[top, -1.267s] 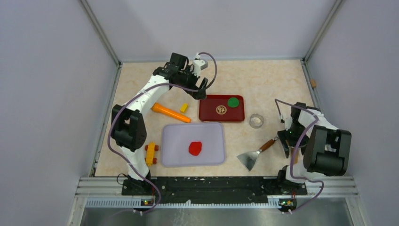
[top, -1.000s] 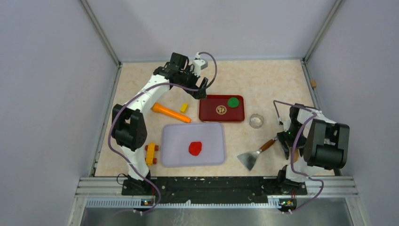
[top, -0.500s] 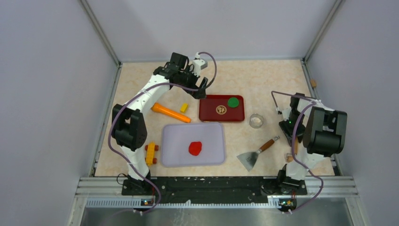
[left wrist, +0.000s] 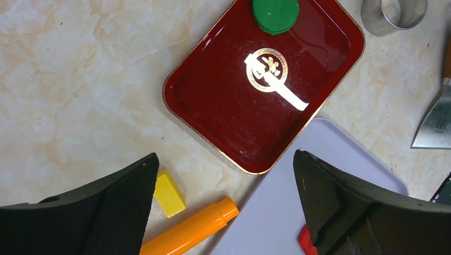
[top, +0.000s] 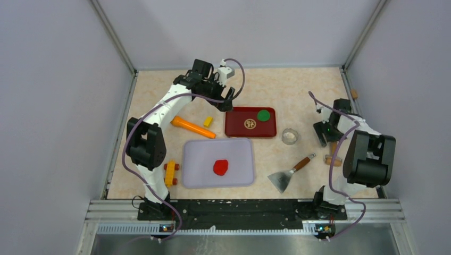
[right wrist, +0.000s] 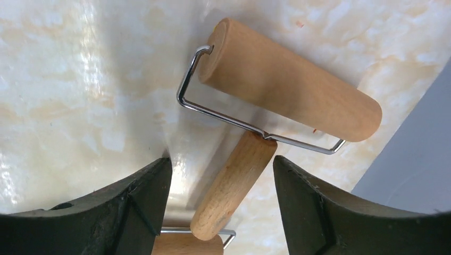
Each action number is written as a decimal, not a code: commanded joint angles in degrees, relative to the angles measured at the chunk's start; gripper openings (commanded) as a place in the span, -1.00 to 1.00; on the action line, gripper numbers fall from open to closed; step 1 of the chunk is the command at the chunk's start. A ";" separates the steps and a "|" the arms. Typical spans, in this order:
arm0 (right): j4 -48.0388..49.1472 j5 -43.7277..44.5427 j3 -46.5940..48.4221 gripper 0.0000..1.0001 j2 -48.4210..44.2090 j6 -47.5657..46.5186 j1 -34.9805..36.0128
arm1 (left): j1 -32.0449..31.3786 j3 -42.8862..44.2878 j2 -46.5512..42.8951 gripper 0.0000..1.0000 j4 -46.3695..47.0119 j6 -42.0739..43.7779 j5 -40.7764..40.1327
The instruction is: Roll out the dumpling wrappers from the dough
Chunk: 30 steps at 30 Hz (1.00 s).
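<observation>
The red dough [top: 220, 167] is a small flattened lump in the middle of the lilac board [top: 198, 175]; its edge shows in the left wrist view [left wrist: 304, 241]. No round red wrapper is in view. My left gripper [top: 228, 102] is open and empty, hovering above the table by the dark red tray's left corner [left wrist: 224, 158]. My right gripper [top: 323, 138] is open at the far right, its jaws on either side of the handle [right wrist: 234, 186] of a wooden roller [right wrist: 290, 79] without touching it.
A green disc [top: 263, 115] lies on the dark red tray [top: 236, 127]. A metal ring cutter [top: 290, 136], a scraper [top: 290, 173], an orange stick [top: 193, 127], a yellow block [top: 208, 121] and a yellow-and-red toy [top: 170, 173] lie around the board. A second wooden roller [right wrist: 186, 245] lies below the handle.
My right gripper has moved from beside the scraper's handle toward the back, and now stands over the wooden roller. The left arm has not moved.
</observation>
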 commanded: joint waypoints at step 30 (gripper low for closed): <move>4.80 -6.95 -0.30 -1.00 3.37 21.06 -3.33 | -2.00 -1.45 -4.78 0.90 10.85 6.28 5.33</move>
